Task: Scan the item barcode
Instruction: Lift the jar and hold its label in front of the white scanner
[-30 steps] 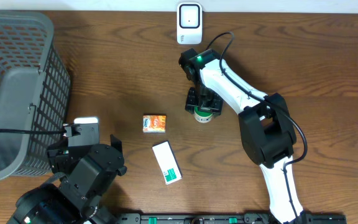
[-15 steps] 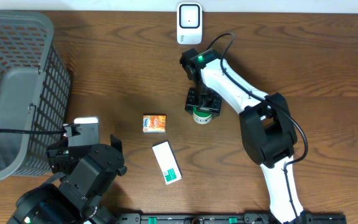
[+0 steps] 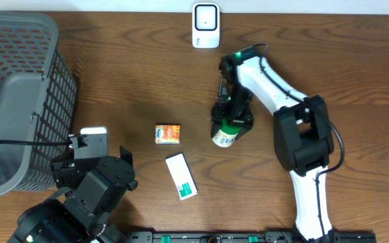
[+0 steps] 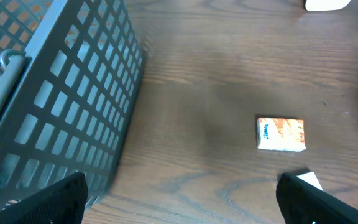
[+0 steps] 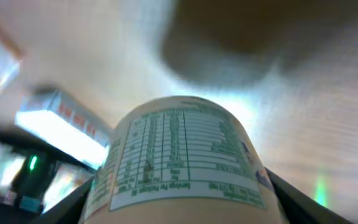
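The item is a small cream tub with a green-printed label (image 3: 224, 137). My right gripper (image 3: 230, 123) is shut on it and holds it tilted above the table, right of centre. In the right wrist view the tub (image 5: 182, 149) fills the middle, its nutrition label facing the camera, with the right gripper (image 5: 182, 208) clamped on both its sides. The white scanner (image 3: 206, 25) stands at the back edge, well beyond the tub. My left gripper (image 4: 182, 205) is open over bare wood at the front left, holding nothing.
A grey mesh basket (image 3: 19, 101) fills the left side and shows close by in the left wrist view (image 4: 55, 93). A small orange box (image 3: 168, 133) and a white-and-green box (image 3: 181, 176) lie in the middle. The left arm (image 3: 90, 185) sits at the front left.
The right arm has swung right and toward the front, lifting and tilting the tub with it. The left arm has not moved.
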### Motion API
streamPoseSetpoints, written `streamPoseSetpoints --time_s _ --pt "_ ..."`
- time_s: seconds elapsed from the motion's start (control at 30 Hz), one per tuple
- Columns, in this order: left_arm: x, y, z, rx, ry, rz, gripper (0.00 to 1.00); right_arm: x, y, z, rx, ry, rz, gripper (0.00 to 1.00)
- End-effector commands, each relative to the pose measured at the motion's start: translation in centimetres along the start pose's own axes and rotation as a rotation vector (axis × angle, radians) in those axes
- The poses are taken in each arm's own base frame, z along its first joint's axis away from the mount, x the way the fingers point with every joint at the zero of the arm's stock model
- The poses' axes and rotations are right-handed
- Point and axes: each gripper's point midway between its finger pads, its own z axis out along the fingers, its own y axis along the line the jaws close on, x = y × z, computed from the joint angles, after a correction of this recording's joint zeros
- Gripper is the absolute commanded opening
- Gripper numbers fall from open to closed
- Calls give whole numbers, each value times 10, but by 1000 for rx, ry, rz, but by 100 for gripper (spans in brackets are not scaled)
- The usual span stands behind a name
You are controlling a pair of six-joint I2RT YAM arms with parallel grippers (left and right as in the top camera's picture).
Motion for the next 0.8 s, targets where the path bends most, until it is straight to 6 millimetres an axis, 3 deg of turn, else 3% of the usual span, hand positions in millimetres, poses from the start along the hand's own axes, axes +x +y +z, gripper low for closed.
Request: streamPoseSetpoints --time_s 0.0,0.17,0.4,0.63,0.77 --pt "-2 3 -1 -10 -7 -11 97 18 23 -9 -195 64 -156 31" --pt "-2 3 -1 -10 -7 -11 97 36 33 -18 -281 112 -211 32" --pt "-2 3 -1 -10 -7 -11 97 34 36 -23 -278 66 -254 34" --pt "-2 3 -1 -10 -7 -11 97 -28 52 -30 -304 -173 -257 28" --pt "-2 3 -1 -10 -7 -11 97 -79 57 -48 -255 -402 -302 28"
